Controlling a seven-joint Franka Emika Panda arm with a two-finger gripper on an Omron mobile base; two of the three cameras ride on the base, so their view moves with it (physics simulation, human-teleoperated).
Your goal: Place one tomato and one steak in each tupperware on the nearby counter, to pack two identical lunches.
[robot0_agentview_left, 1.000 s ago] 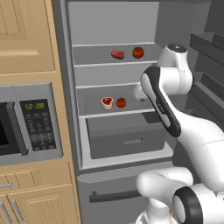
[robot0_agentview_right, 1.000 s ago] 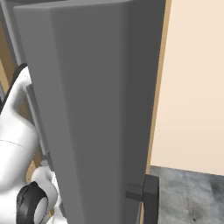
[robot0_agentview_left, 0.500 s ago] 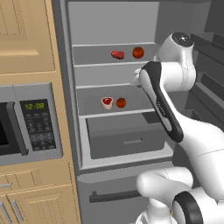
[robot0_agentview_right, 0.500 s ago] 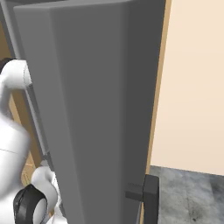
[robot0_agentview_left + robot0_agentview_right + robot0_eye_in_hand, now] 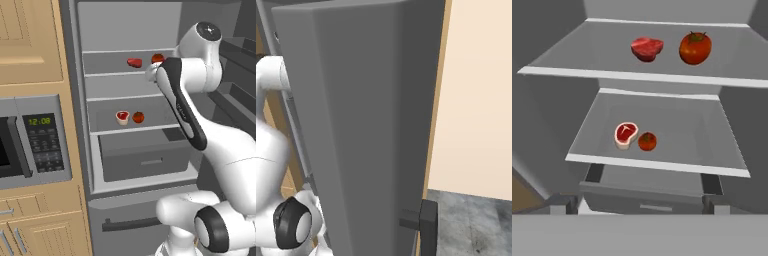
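Your end effector, jaws now spread wide and empty, has risen to the upper shelf (image 5: 572,67), where one steak (image 5: 647,49) and one tomato (image 5: 695,48) wait just ahead for picking.

Open grey fridge (image 5: 145,165) (microwave (image 5: 30,140) left), wooden cabinets (image 5: 30,40).

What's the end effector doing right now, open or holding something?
End effector: open and empty, up by the top fridge shelf near the tomato and steak.
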